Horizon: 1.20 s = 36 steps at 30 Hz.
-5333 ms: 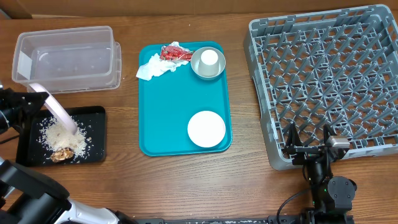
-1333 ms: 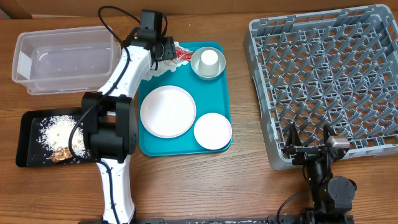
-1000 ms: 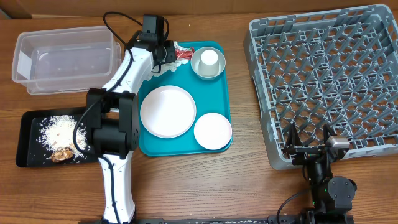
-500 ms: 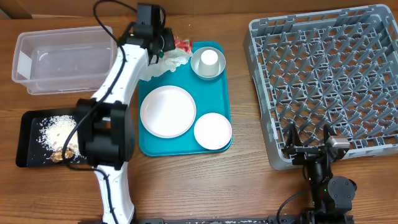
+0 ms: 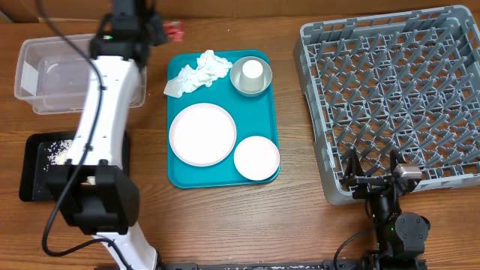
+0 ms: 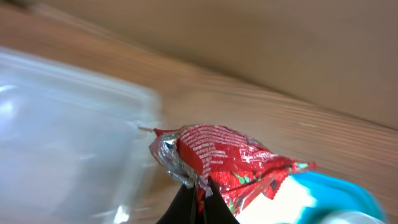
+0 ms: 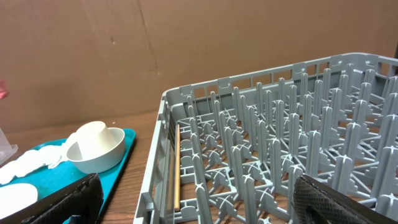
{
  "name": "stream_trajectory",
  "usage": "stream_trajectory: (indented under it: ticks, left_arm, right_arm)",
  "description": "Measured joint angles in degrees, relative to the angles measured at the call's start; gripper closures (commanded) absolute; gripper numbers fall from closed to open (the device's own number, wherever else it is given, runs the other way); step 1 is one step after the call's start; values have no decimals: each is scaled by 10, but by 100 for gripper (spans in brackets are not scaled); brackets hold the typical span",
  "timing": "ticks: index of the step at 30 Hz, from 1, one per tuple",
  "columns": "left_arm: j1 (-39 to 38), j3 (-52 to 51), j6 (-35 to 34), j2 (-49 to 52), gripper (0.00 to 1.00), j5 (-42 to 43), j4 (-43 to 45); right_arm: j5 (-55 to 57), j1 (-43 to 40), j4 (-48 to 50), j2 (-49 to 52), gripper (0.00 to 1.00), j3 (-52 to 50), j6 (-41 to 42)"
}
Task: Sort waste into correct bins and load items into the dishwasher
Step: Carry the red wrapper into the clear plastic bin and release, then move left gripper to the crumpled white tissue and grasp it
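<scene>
Red wrapper (image 6: pixel 217 162) in left fingers (image 6: pixel 184 209), clear tub (image 6: pixel 62 124) just beside

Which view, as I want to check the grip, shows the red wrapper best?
The left wrist view: the red wrapper fills the middle, pinched from below by the left fingers. Overhead shows only a small red speck beside the clear tub. The right wrist view does not clearly show it.
</scene>
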Motion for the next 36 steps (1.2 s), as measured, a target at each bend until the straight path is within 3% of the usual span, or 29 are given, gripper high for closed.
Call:
stream_trajectory:
  ticks: [5,7,8,9,11,12,13,17,22,26,30,36]
  left_arm:
    - [72,0,0,11,96,-26,-35]
    - [99,0,0,21,88,-33,-42]
    - [110,0,1,26,80,-35,-44]
    - [119,0,3,31,66,-36,-46]
    - [134,0,2,40,20,-36,-48]
    - [139,0,1,43,7,-36,-48]
    - [144,0,2,45,3,-35,-48]
    - [150,0,2,46,1,-13,-50]
    - [144,0,2,46,17,88,-58]
    - [120,0,8,46,22,199,-59]
    - [62,0,37,46,23,255,-61]
    - [-33,0,50,62,30,254,-60]
  right_arm:
    - [0,0,0,0,0,0,0]
    - [0,0,0,0,0,0,0]
    - [0,0,0,0,0,0,0]
    - [0,0,0,0,0,0,0]
    - [0,0,0,0,0,0,0]
    - [0,0,0,0,0,0,0]
    - [0,0,0,0,0,0,0]
    - [0,0,0,0,0,0,0]
    - [0,0,0,0,0,0,0]
    - [0,0,0,0,0,0,0]
    - [0,0,0,0,0,0,0]
    - [0,0,0,0,0,0,0]
